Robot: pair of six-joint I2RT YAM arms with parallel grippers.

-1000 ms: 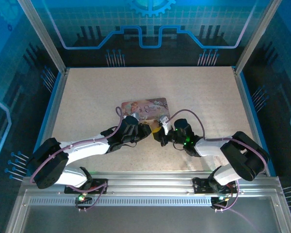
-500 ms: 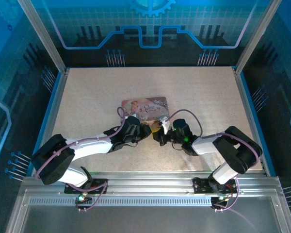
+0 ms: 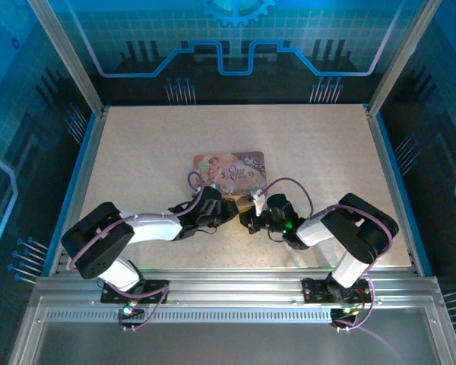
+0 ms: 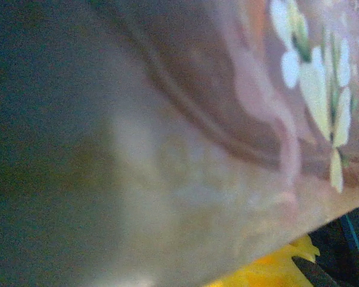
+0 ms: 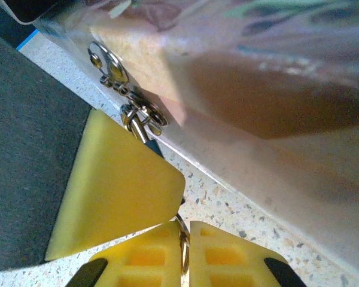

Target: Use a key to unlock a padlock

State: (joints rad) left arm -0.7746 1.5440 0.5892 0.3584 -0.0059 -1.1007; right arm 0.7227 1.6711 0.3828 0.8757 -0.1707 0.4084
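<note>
1. Speckled beige tabletop [image 3: 137, 152] inside a blue-lit enclosure, with a flat pink picture-printed tin [image 3: 229, 166] lying near the middle.
2. Both arms folded low and inward, left gripper [image 3: 228, 210] and right gripper [image 3: 250, 216] nose to nose just at the tin's near edge.
3. From the right wrist: right fingertips pressed together, pinching a thin silvery ring [image 5: 182, 246] edge-on between them.
4. Just beyond, one yellow finger pad [image 5: 116, 191] of the left gripper, tilted, close against the tin's side. Partner finger hidden, so cannot tell whether apart or clamped.
5. Padlock [image 5: 136, 122] at the tin's side, its thin silvery shackle hooked next to the small latch loops [image 5: 107, 63]. Body covered by that yellow pad.
6. From the left wrist: blurred, very close to the tin's pink floral print, with a scrap of yellow at the bottom edge.
</note>
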